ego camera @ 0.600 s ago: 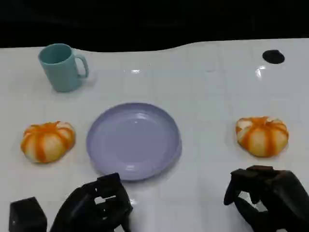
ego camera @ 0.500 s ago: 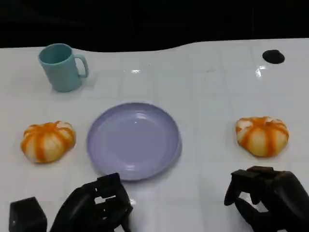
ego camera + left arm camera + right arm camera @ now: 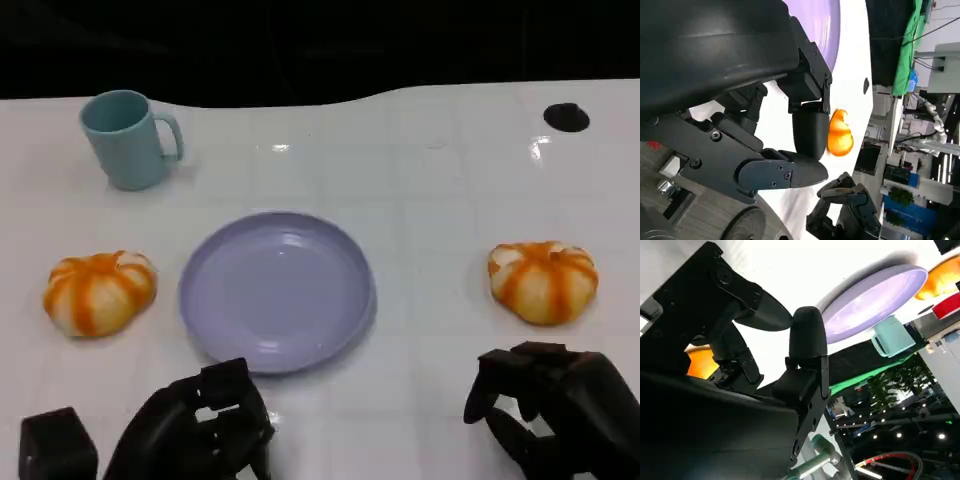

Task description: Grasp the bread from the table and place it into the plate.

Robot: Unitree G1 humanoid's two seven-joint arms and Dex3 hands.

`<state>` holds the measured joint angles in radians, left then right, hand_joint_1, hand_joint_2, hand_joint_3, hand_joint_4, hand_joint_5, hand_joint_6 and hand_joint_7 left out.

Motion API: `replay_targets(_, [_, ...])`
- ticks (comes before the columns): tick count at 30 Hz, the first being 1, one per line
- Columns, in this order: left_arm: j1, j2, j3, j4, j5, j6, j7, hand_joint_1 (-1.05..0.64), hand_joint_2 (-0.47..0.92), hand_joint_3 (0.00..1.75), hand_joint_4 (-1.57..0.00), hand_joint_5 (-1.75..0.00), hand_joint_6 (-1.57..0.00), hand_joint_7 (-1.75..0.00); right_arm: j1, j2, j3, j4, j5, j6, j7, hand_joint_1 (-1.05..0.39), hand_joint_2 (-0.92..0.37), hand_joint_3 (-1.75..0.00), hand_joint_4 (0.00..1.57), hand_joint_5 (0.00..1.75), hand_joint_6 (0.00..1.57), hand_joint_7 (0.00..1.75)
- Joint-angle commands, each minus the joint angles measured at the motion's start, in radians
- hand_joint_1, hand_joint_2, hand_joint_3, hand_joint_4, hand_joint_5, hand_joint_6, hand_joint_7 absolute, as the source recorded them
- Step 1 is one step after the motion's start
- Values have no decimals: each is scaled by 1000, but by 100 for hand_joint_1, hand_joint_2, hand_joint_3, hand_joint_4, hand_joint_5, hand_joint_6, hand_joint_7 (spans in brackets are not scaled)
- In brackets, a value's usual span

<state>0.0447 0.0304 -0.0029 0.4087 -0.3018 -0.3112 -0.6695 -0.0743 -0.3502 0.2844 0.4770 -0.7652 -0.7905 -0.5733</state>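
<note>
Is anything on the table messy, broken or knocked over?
Nothing stands out. The teal mug stands upright, the purple plate lies flat with nothing on it, and the two orange-striped breads sit whole on the white table, one each side.

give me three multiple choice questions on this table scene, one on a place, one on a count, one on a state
1. Where is the mug?
A. far left of the table
B. on the plate
C. beside the right hand

2. How many bread rolls lie on the table?
A. one
B. two
C. three

3. What is on the plate?
A. a roll
B. the mug
C. nothing

Answers:
1. A, the teal mug stands far left, beyond the left roll.
2. B, that one and the right roll, either side of the plate.
3. C, its purple surface is bare; the left hand and right hand hold nothing.
</note>
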Motion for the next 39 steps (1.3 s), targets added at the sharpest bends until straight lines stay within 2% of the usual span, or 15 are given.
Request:
replay_targets(1, [-10,13,7,4,-2,-2,-7,-59,74,53,-80,-175,-77,-142,-7,-24,-5,3,5,0,-5,-19,-27,-138,93,175,88,139])
replay_targets(12, [-5,14,6,-1,0,-6,-6,-60,74,54,-78,-175,-76,-143,3,-25,-7,-13,10,5,5,-18,-26,-138,93,174,91,131])
replay_targets(16, [-5,15,5,-3,8,-9,1,-59,74,54,-79,-175,-76,-144,5,-22,-10,-15,23,-10,3,-17,-26,-136,94,165,94,117])
replay_targets(19, [-7,15,6,0,5,-13,-3,-60,74,54,-79,-175,-75,-144,10,-22,-15,-28,29,-7,3,-19,-36,-116,90,157,91,103])
replay_targets(22, [-8,16,7,0,2,-6,-5,-59,74,54,-78,-175,-75,-144,21,-19,-24,-55,33,20,10,-25,-46,-93,87,130,90,81])
replay_targets(24, [-7,15,7,-1,0,-4,-5,-58,74,54,-78,-175,-75,-144,30,-21,-30,-80,31,44,20,-27,-52,-82,84,120,89,69])
replay_targets(29, [-8,15,6,1,4,-10,-3,-58,74,55,-78,-175,-75,-144,47,-27,-45,-130,40,74,48,-31,-66,-53,70,121,84,47])
replay_targets(32, [-6,16,6,-3,4,-7,-3,-58,73,55,-78,-175,-74,-144,54,-36,-57,-153,42,85,67,-34,-80,-27,63,101,82,33])
replay_targets(33, [-6,17,6,-2,5,-9,-3,-58,73,55,-78,-175,-74,-144,56,-38,-61,-160,40,91,71,-36,-85,-18,60,89,80,26])
replay_targets(36, [-8,16,7,0,3,-5,-2,-59,73,55,-79,-175,-75,-145,60,-40,-70,-178,43,114,85,-39,-91,-6,56,67,78,15])
replay_targets(39, [-7,17,7,1,2,-5,-4,-60,72,56,-79,-175,-75,-145,62,-40,-79,-189,47,122,87,-39,-92,-4,52,56,76,9])
